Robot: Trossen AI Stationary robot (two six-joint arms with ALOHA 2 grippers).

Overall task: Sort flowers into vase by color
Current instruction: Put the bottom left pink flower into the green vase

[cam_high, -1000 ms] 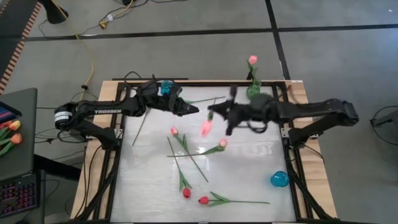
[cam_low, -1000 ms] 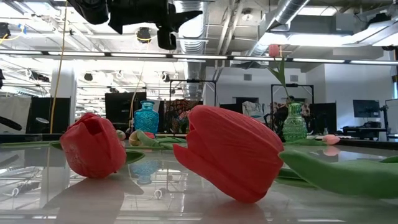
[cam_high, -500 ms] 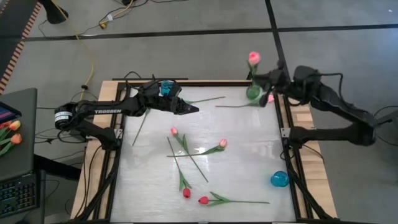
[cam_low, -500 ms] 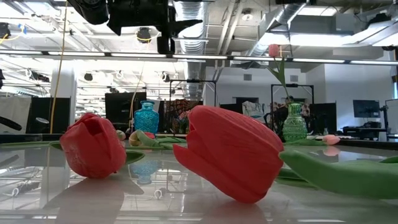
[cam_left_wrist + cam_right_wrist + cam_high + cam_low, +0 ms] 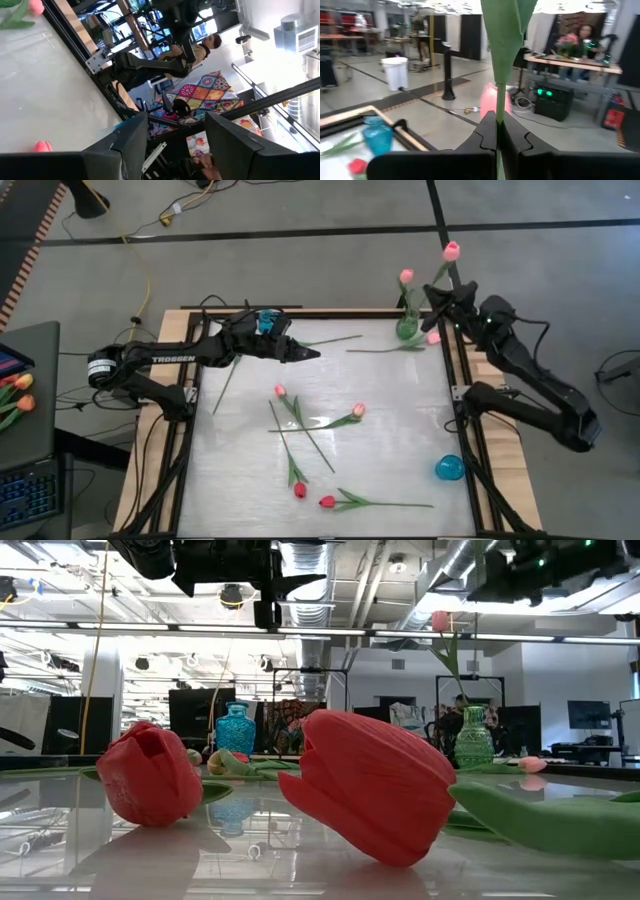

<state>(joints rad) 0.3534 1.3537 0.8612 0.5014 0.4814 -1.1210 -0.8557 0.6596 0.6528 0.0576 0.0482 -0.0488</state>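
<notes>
My right gripper [image 5: 446, 293] is at the table's far right corner, just beyond the green vase [image 5: 408, 328], shut on a pink tulip whose bud [image 5: 452, 251] stands above it. One pink tulip [image 5: 406, 276] stands in that vase. Another pink tulip [image 5: 433, 338] lies beside the vase's foot. Two more pink tulips [image 5: 280, 391] [image 5: 358, 410] and two red ones [image 5: 300, 490] [image 5: 327, 502] lie on the table's middle and near part. My left gripper [image 5: 308, 354] hangs open above the far left part, level, with nothing between its fingers [image 5: 131, 140]. My right gripper pinches the tulip's green stem [image 5: 498, 111] between its two shut fingers, which reach out level and lie across the stem. The stem rises upright from the fingers with a leaf [image 5: 506, 30] above them. The flower is lifted clear of the table.
A blue vase [image 5: 267, 321] stands at the far edge under the left arm. A second blue vase [image 5: 449, 469] sits near the right edge. Loose stems [image 5: 330, 340] lie at the far side. A dark frame rail [image 5: 452, 390] borders the table.
My right gripper has swung, still shut, from the table's middle toward the far right corner, past the green vase, rolling as it went. The pink tulip has gone with it and now stands upright. The left arm has stayed in place.
</notes>
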